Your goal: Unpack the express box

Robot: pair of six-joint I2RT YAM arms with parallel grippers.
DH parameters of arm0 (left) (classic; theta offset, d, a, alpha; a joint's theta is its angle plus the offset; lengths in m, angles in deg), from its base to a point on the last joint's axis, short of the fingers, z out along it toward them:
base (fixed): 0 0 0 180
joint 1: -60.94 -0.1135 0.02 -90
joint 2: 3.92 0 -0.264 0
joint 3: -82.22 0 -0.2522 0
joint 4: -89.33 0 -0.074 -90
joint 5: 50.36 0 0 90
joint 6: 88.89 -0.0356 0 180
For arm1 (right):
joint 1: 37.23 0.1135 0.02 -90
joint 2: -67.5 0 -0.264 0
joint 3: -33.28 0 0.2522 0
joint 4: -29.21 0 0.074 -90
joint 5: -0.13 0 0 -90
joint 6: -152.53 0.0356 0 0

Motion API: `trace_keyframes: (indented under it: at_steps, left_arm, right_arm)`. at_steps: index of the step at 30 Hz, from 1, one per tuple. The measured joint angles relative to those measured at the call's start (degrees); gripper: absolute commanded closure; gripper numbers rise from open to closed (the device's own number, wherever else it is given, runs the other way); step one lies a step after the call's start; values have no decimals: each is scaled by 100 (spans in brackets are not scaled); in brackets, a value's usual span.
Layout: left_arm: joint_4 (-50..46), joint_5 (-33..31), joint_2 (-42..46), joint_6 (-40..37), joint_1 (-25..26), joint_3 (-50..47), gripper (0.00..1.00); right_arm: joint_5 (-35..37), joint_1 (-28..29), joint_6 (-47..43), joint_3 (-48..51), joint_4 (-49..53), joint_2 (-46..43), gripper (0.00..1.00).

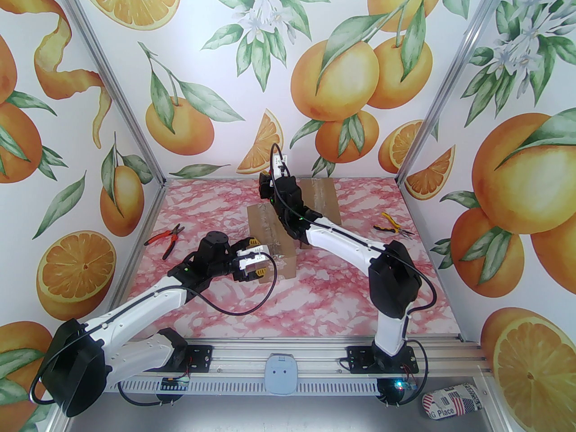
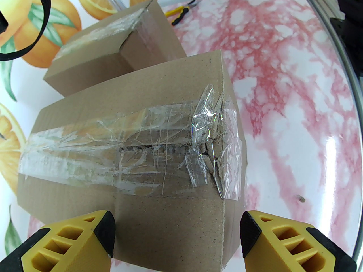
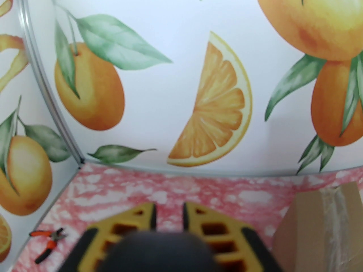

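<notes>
On the pink marbled counter (image 1: pixel 315 295) two taped cardboard boxes are seen. The near box (image 2: pixel 136 152), its tape torn, lies between the left gripper's (image 2: pixel 177 234) wide jaws, untouched. The far box (image 3: pixel 320 225) lies right of the right gripper (image 3: pixel 169 217), jaws narrow, empty. Red pliers (image 3: pixel 48 244) are seen left.

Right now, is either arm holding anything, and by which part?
Nothing is held. The left gripper is open above the taped brown cardboard box; the right gripper, nearly closed, is empty.
</notes>
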State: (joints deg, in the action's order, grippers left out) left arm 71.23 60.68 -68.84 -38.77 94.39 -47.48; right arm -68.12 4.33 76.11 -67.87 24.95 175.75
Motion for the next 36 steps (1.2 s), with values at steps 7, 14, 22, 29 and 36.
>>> trace_keyframes:
  at_steps: [7,14,22,29,36]
  left_arm:
    - [-20,-7,-9,44,11,11,25]
    - [-37,-13,-136,33,61,116,24]
    - [-17,-46,-164,22,72,122,24]
    - [-20,-37,-184,-37,74,131,24]
    - [-39,-2,-297,-66,74,223,25]
  right_arm:
    - [-142,-83,127,0,55,107,100]
    - [-273,-111,192,-13,153,275,100]
    - [-269,-111,205,-109,197,367,100]
    - [-197,-111,160,-109,142,365,100]
    - [-96,-111,61,-17,42,345,100]
